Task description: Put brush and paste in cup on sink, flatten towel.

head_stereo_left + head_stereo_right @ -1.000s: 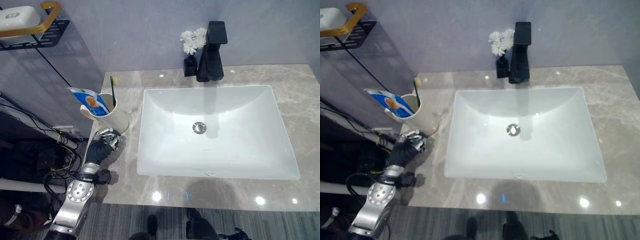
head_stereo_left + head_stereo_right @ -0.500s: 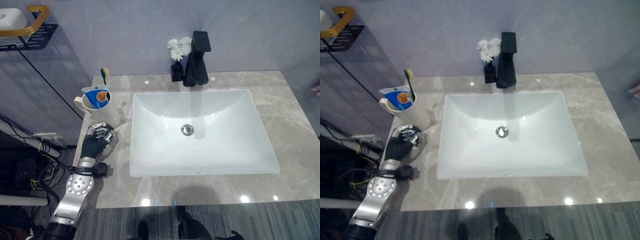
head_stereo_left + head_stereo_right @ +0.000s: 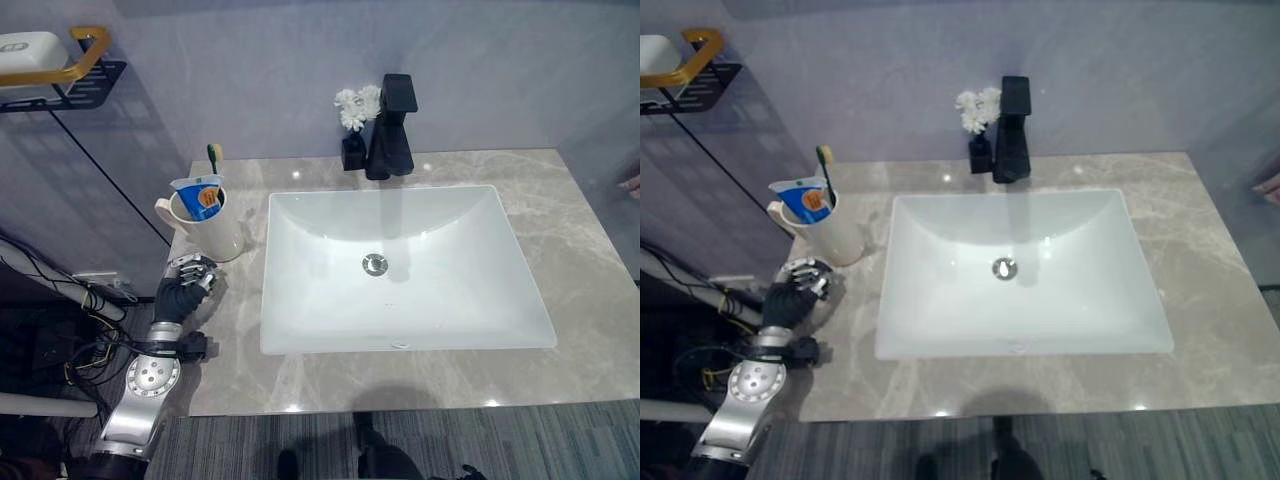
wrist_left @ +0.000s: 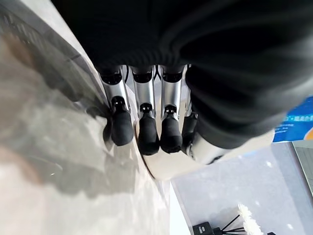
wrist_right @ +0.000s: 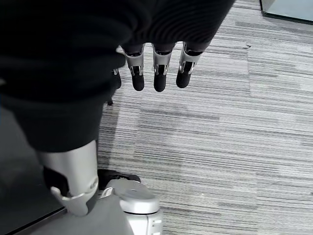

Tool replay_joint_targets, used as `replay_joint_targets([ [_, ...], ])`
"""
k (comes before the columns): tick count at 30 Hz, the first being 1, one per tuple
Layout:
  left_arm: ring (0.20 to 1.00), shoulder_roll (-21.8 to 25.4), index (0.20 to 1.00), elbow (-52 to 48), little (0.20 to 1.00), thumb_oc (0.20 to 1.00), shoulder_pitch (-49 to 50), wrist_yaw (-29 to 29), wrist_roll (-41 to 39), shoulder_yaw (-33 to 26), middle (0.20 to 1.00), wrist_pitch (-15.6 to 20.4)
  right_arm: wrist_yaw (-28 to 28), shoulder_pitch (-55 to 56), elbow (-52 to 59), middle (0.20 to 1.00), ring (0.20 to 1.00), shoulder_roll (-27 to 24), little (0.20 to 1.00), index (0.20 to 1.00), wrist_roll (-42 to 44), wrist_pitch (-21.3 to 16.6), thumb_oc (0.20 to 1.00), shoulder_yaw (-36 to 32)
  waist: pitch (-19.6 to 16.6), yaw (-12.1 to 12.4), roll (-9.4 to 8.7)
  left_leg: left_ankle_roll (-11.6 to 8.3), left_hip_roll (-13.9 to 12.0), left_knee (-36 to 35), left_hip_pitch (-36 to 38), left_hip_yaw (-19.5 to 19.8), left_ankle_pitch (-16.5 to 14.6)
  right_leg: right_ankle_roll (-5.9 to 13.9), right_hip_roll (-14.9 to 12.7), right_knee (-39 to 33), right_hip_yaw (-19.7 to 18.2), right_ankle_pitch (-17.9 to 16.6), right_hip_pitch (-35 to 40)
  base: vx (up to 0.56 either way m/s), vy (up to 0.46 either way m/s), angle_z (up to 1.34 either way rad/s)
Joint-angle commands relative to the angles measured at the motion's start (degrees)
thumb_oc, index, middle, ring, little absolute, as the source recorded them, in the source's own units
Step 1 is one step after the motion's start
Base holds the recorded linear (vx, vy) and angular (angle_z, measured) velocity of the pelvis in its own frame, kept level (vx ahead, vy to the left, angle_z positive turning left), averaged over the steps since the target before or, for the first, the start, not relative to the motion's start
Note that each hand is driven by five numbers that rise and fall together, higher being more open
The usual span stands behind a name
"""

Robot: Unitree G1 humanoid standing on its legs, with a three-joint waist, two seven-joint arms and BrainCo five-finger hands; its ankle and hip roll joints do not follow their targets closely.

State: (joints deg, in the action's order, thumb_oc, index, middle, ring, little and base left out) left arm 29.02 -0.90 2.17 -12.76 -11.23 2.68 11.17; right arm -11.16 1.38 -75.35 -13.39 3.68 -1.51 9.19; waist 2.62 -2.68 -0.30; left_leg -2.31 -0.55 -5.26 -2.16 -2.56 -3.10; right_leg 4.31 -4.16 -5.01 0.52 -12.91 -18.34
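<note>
I see the cup upright on the counter, at its left end beside the sink. The brush and the paste both stand inside the cup, brush head up at the rear, paste tube leaning toward the front. My left hand sits on the counter's left edge just in front of the cup; in the left wrist view its fingers are curled nearly shut, tips down near the cup's base, holding nothing. My right hand hangs over striped floor, fingers loose and straight, empty. Behind the sink stands a black tap with a small vase of white flowers touching its left side. A shelf with a soap dish is on the wall at far left. I can't make out a towel
</note>
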Motion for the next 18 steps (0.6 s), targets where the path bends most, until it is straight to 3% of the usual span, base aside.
replay_joint_targets([
  [1, 0.200, 2.3, 0.200, -0.2, 0.200, 0.200, -5.0, -1.7, 0.2, -3.7, 0.200, 2.3, -0.5, -1.5, 0.0, 1.000, 1.000, 0.3, 1.000, 1.000, 0.4, -0.6, 1.000, 2.5, 2.1, -0.9, -0.79, -0.43, -0.3, 0.3, -0.8, -2.4, 0.0, 3.69, -0.8, 0.0, -0.4, 3.8, 3.0, 0.00, -0.020, -0.07],
  [18, 0.200, 0.8, 0.200, 5.3, 0.200, 0.200, -10.9, -5.2, 1.4, -1.7, 0.200, 2.2, -0.7, -1.1, 0.5, 1.000, 1.000, 1.2, 1.000, 1.000, 0.9, -1.0, 1.000, 3.5, 1.9, -2.1, -2.04, -0.81, -1.1, 0.3, -0.5, -3.5, -0.2, 3.47, 0.1, 0.0, -1.1, 4.1, 2.6, 0.01, -0.010, -0.03],
])
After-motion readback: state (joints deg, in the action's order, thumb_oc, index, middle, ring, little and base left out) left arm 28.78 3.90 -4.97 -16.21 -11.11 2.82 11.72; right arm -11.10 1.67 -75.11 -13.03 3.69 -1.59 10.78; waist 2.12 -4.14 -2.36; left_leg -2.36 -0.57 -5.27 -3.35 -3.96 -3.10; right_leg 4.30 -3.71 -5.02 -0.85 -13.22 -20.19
